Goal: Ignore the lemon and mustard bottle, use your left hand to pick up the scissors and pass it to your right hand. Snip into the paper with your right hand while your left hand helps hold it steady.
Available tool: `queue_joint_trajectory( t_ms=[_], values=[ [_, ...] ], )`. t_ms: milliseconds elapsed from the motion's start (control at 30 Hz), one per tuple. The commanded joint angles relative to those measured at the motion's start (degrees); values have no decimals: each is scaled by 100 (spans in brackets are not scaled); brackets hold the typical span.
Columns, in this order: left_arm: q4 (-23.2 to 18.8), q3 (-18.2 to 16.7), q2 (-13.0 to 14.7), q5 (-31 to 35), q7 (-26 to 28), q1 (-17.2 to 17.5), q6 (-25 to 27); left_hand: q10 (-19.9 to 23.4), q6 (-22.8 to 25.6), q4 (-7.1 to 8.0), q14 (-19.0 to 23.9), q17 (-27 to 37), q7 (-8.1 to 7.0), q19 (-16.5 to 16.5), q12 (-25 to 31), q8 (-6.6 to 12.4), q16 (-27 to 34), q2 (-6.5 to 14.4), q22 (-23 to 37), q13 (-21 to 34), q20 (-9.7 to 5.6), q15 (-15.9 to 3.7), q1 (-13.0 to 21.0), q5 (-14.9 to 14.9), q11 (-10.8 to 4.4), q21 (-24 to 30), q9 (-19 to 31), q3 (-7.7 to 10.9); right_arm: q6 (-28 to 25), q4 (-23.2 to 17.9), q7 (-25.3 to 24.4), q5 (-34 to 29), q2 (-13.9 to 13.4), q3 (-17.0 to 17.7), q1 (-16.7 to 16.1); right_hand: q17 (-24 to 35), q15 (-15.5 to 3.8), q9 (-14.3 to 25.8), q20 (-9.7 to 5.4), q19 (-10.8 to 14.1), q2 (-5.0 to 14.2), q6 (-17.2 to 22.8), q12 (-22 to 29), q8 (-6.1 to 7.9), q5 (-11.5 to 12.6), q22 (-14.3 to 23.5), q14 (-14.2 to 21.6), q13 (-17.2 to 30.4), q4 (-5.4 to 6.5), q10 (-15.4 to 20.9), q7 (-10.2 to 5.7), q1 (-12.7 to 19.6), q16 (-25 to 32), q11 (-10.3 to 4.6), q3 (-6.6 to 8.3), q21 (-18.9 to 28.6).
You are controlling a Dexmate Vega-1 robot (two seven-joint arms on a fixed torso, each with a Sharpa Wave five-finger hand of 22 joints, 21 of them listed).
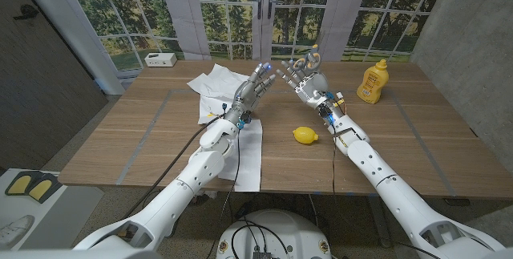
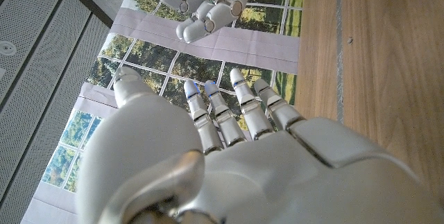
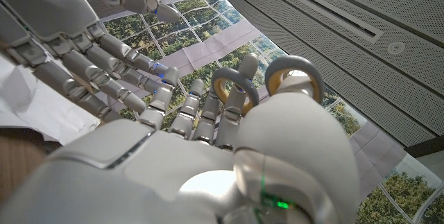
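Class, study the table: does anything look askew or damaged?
The paper at the far left is crumpled and lifted, not flat. The lemon and mustard bottle look normal, the bottle upright.

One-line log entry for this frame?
stage: handover | scissors: held by right hand | left hand: open, beside it | paper: on table, uncut

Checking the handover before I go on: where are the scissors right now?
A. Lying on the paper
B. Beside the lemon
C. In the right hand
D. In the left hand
C. The right wrist view shows the scissors' loops on the right hand's fingers, and in the head view they show at that raised hand, while the left hand has its fingers out straight with nothing in them.
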Motion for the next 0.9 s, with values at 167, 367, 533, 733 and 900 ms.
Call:
queue_joint_trajectory(
  t_ms=[167, 367, 533, 733, 900],
  values=[
    [-53, -53, 43, 39, 21, 11, -86, 52, 49, 41, 59, 16, -14, 58, -2, -12, -22, 4, 30, 9, -476, -930, 35, -34, -11, 3, 16, 2, 19, 33, 24, -54, 2, -48, 62, 226, -155, 81, -39, 12, -24, -100, 416, 101, 47, 31, -10, 603, -20, -168, 35, -45, 129, 39, -57, -15],
    [-56, -54, 48, 30, 28, 5, -68, 58, 52, 43, 59, 16, -14, 55, 0, -12, -22, 3, 30, 9, -474, -931, 36, -34, -11, 2, 16, 1, 29, 29, 39, -56, -9, -38, 52, 359, -47, 22, 7, -25, -133, -168, 700, 81, 25, 32, -205, 1036, 58, -347, 76, -249, 129, 94, -172, -51],
    [-37, -48, 36, 13, 15, -6, -55, 59, 57, 47, 60, 16, -14, 57, 0, -12, -21, 5, 31, 9, -474, -930, 37, -34, -11, 4, 16, 2, 2, 36, 84, -20, -20, -30, 48, 404, 13, 21, 77, -93, -165, -217, 806, 72, 14, 32, -322, 1212, 102, -459, 77, -354, 103, 128, -221, -87],
    [-31, -42, 30, 27, 30, -10, -58, 61, 62, 50, 61, 16, -14, 58, 0, -11, -21, 5, 31, 9, -476, -931, 38, -35, -11, 4, 16, 2, -18, 64, 97, -22, -27, -35, 74, 427, 57, -21, 76, -106, -178, -275, 881, 29, 7, 32, -382, 1337, 132, -551, 116, -425, 87, 166, -250, -100],
    [-28, -43, 29, 27, 40, -8, -53, 61, 65, 52, 61, 16, -14, 58, -1, -11, -20, 6, 31, 9, -473, -931, 40, -35, -11, 4, 16, 2, 3, 128, 160, -62, -24, -54, 124, 425, 131, -33, 104, -134, -259, -372, 952, -11, -15, 30, -462, 1464, 165, -665, 151, -532, 43, 201, -318, -122]
  ],
)
